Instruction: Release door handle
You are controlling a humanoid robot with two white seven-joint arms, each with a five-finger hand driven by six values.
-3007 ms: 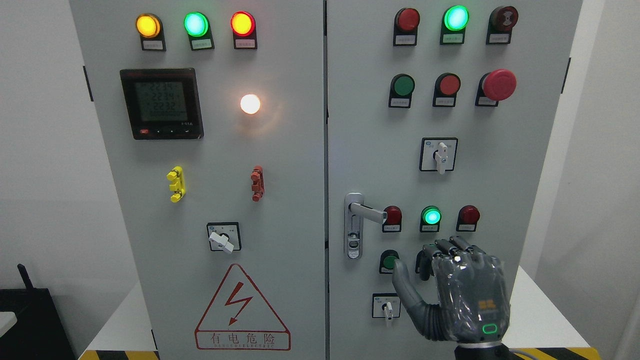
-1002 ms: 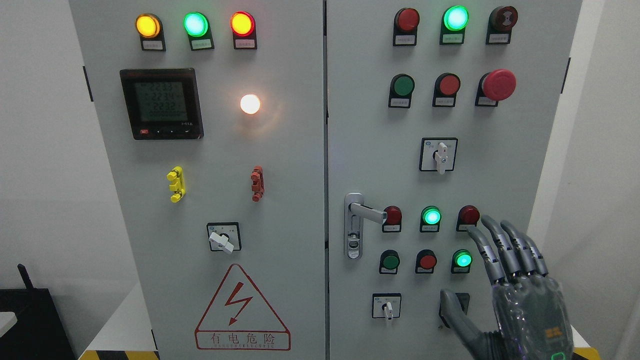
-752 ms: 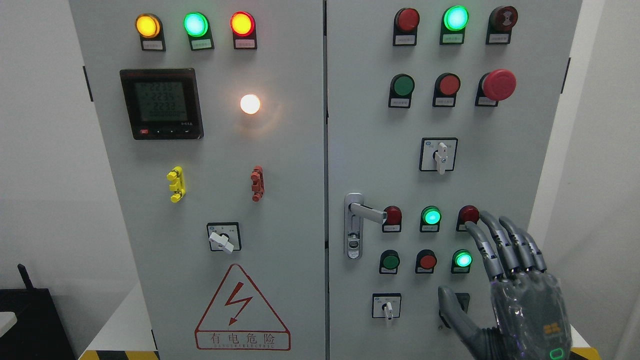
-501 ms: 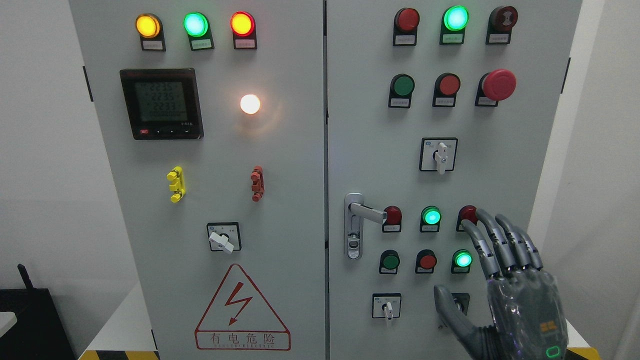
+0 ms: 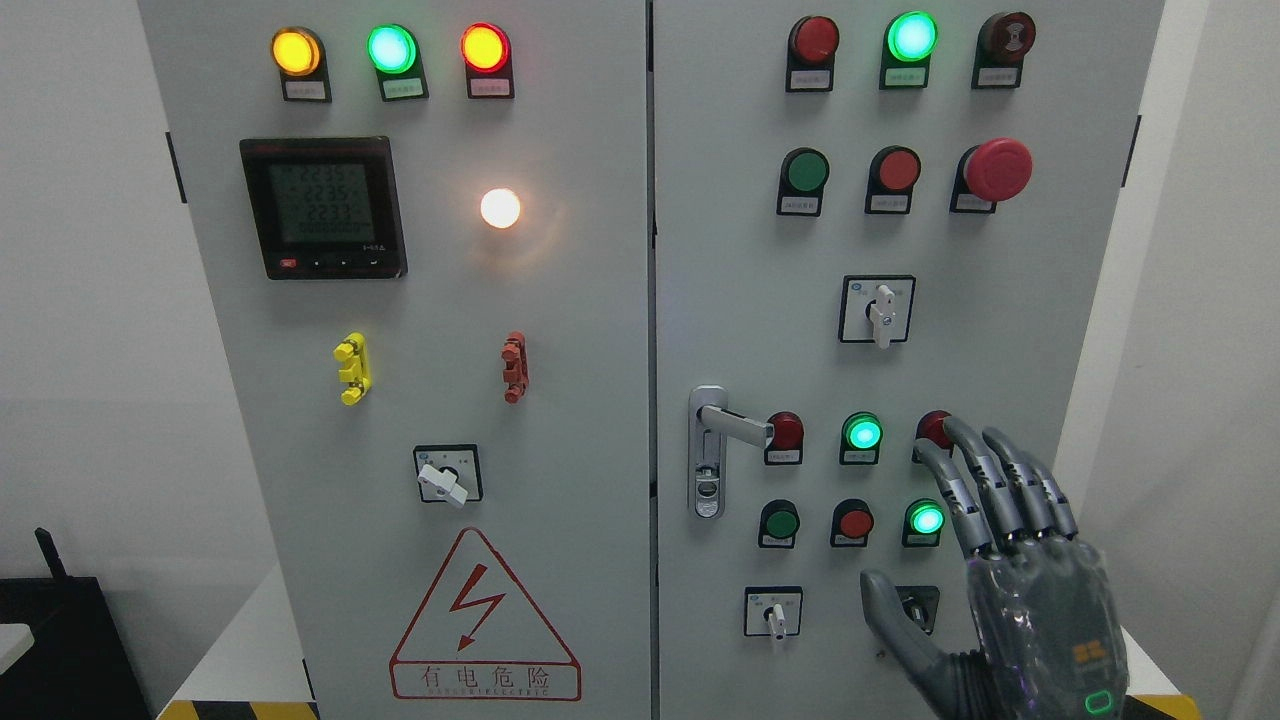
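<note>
The handle (image 5: 735,428) is seen at mid-height on the right door (image 5: 1000,330), its lever lying level toward 3 o'clock, well apart at 10 o'clock from the right hand (image 5: 1000,560), whose fingers are spread and nothing is held.

I see the white table (image 5: 235,640) stretching left of and behind my right hand (image 5: 1010,590), its yellow-black hazard edging (image 5: 235,710) in front, bearing the grey control cabinet (image 5: 600,320).

Grey right hand (image 5: 1010,590) (green light, orange logo)
</note>
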